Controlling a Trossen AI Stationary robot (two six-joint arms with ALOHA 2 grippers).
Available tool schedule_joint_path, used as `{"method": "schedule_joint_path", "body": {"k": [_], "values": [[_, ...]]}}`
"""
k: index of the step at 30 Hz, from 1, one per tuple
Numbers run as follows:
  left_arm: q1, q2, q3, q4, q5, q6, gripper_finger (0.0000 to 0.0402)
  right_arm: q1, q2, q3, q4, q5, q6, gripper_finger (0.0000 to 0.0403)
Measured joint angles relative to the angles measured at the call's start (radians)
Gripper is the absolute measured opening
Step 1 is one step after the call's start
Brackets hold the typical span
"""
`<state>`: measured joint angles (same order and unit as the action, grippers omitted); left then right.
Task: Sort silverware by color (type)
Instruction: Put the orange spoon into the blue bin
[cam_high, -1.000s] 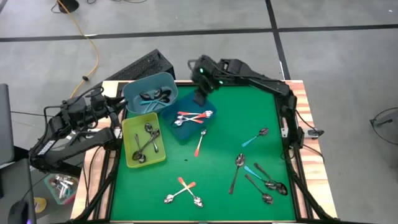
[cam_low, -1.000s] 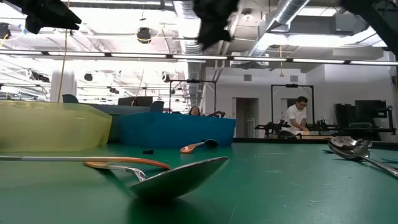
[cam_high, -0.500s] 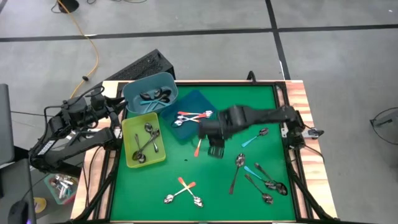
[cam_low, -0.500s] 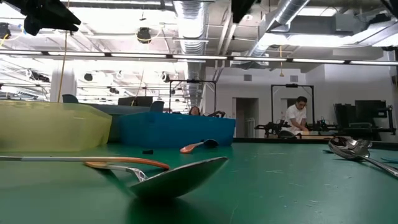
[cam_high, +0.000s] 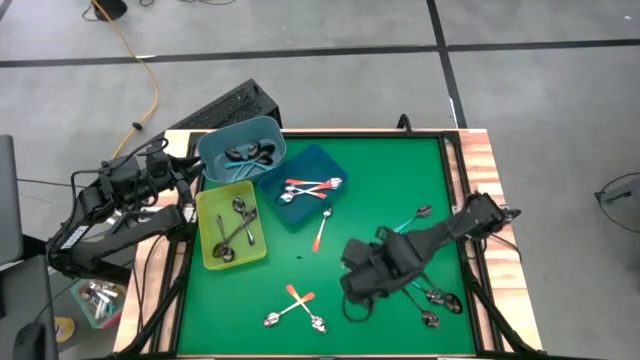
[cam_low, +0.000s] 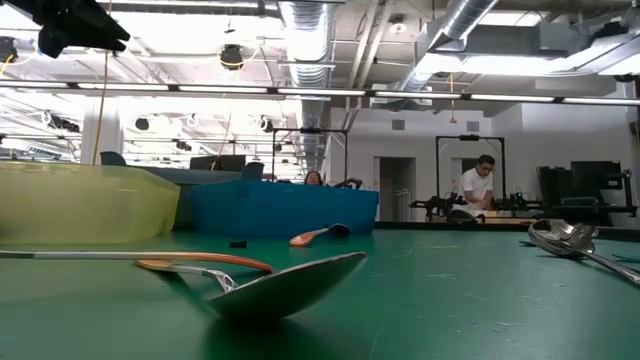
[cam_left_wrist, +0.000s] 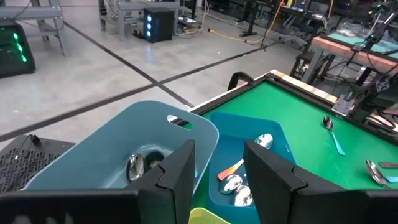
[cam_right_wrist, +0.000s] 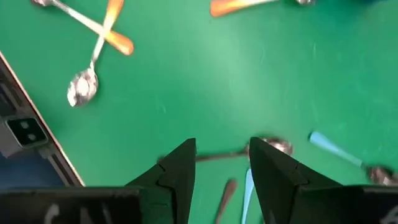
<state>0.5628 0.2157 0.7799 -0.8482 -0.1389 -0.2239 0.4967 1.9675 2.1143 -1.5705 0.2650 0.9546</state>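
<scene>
Loose spoons lie flat on the green table (cam_high: 360, 170). One orange-handled spoon (cam_high: 320, 230) lies mid-table and two crossed orange ones (cam_high: 295, 305) lie near the front. A teal-handled spoon (cam_high: 410, 222) and several silver and teal ones (cam_high: 430, 295) lie at the right. My right gripper (cam_high: 355, 295) is open and empty above the table near the front, between the crossed orange spoons (cam_right_wrist: 93, 31) and a silver spoon (cam_right_wrist: 261, 148). My left gripper (cam_left_wrist: 217, 168) is open and empty, waiting at the far left by the bins.
A light teal bin (cam_high: 243, 150) holds dark spoons. A dark blue tray (cam_high: 303, 185) holds orange-handled spoons. A yellow-green bin (cam_high: 230, 225) holds silver spoons. All three stand at the far left. A person (cam_low: 478, 190) stands far back in the room.
My right gripper has swung from above the blue tray at the far side toward the table's near edge, passing over the mid-table orange spoon, and has left the low view. It now hangs over the loose spoons near the front. No spoon has moved.
</scene>
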Motion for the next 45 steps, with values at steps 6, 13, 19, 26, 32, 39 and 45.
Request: {"method": "schedule_joint_path", "body": {"k": [6,13,19,26,32,39,45], "values": [[0.0,0.0,0.0,-0.003,0.0,-0.001,0.0122,0.075,-0.001,-0.115,-0.001,-0.015,0.127,0.0159],[0.0,0.0,0.0,-0.009,0.0,-0.001,0.0122,0.095,-0.001,-0.291,0.005,-0.024,0.273,0.0159],[0.0,0.0,0.0,-0.011,0.0,-0.001,0.0122,0.08,-0.001,-0.403,0.195,-0.081,0.265,0.0159],[0.0,0.0,0.0,-0.015,0.0,0.013,0.0122,0.043,0.0,-0.495,0.672,-0.085,0.011,0.0159],[0.0,0.0,0.0,-0.024,0.0,0.017,0.0122,-0.016,-0.001,-0.518,0.83,-0.086,-0.15,0.0159],[0.0,0.0,0.0,-0.029,0.0,0.025,0.0122,-0.157,-0.001,-0.518,0.774,0.05,-0.173,0.0159],[0.0,0.0,0.0,-0.034,0.0,0.025,0.0122,-0.312,0.0,-0.518,0.755,0.059,0.141,0.0159]]}}
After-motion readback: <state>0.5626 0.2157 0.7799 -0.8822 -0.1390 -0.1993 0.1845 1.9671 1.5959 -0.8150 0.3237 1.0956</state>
